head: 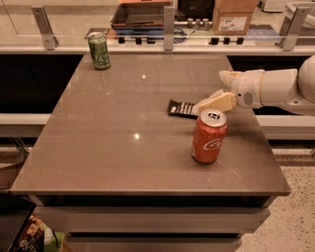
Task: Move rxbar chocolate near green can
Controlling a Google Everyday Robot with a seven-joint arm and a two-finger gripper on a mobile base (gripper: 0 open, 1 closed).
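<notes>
The rxbar chocolate [181, 108] is a flat black bar with white lettering, lying on the brown table [108, 147] right of its middle. The green can [99, 50] stands upright at the table's far left corner, far from the bar. My gripper [212, 93] comes in from the right on a white arm. Its near cream finger [215, 103] reaches down to the bar's right end. The other finger [230, 77] sits apart, farther back. The gripper is open and holds nothing.
A red Coca-Cola can [208, 136] stands upright just in front of the gripper and bar. Behind the table runs a counter with a railing [169, 22], a dark tray [140, 14] and a cardboard box [233, 16].
</notes>
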